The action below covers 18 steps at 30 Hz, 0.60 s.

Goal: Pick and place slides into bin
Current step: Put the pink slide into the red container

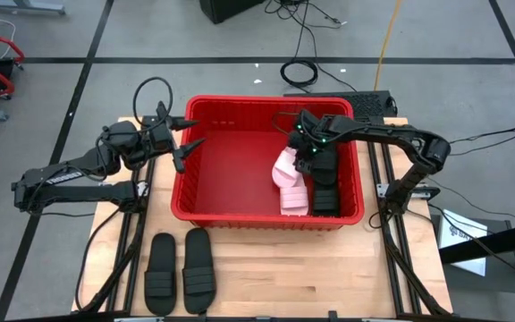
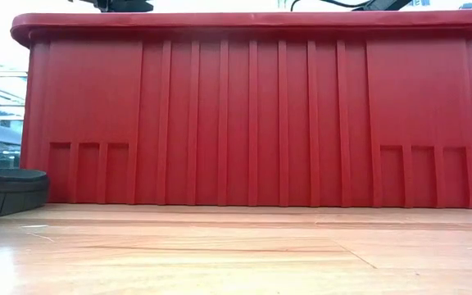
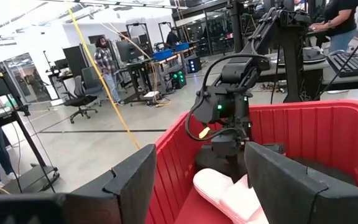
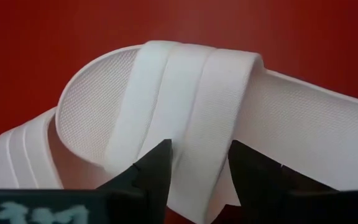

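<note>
**Ana:** Right wrist view puts us nose to nose with a pale pink ribbed-strap foam slide sandal, and the right end effector has its two dark fingers part open over the strap. That's not holding yet, I'd say.

**Ben:** And the strap is the place to take it. These slides look light and rubbery, a bit springy, so a pinch across the wide band should carry the whole thing without crushing it.

**Ana:** From above, the right arm reaches over the large red ribbed plastic bin, wrist bent down inside it. Two pale slides lie heaped against the bin's right half, with black slides just beside them.

**Ben:** The left end effector hovers at the bin's left rim, fingers spread wide, holding nothing.

**Ana:** Two black slides wait on the wooden desk, near the bin's front wall.
</note>
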{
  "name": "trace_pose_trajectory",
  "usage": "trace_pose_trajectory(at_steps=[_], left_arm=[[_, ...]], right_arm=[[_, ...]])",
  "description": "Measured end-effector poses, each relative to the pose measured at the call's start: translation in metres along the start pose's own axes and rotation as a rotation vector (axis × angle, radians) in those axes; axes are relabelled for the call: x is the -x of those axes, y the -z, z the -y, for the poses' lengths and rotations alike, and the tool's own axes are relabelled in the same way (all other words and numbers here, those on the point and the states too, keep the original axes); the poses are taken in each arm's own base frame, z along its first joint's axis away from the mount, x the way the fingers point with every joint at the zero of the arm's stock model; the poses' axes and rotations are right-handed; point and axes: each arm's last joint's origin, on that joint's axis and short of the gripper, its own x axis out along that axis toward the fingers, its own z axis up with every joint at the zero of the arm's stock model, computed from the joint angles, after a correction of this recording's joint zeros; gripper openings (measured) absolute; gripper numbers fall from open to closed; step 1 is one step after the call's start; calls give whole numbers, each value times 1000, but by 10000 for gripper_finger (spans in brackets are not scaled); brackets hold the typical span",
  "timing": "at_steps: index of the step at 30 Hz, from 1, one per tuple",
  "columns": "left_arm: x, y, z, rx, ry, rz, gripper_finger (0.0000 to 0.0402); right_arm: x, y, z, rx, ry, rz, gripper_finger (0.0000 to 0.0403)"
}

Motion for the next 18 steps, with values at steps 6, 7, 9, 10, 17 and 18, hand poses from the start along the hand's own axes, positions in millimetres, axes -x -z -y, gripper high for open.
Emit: trace_pose_trajectory(at_steps=[6,7,9,10,17,18], left_arm=[[0,0,0,5,0,0,250],[0,0,0,5,-1,1,250],[0,0,0,5,-1,1,250],[0,0,0,5,-1,1,250],[0,0,0,12,-1,1,250],[0,0,0,12,-1,2,250]], right_arm=[[0,1,0,21,0,-10,75],[0,1,0,24,1,-7,60],[0,0,1,24,5,0,29],[1,0,2,22,6,3,16],[2,1,6,37,6,-1,4],[2,2,5,40,5,-4,4]])
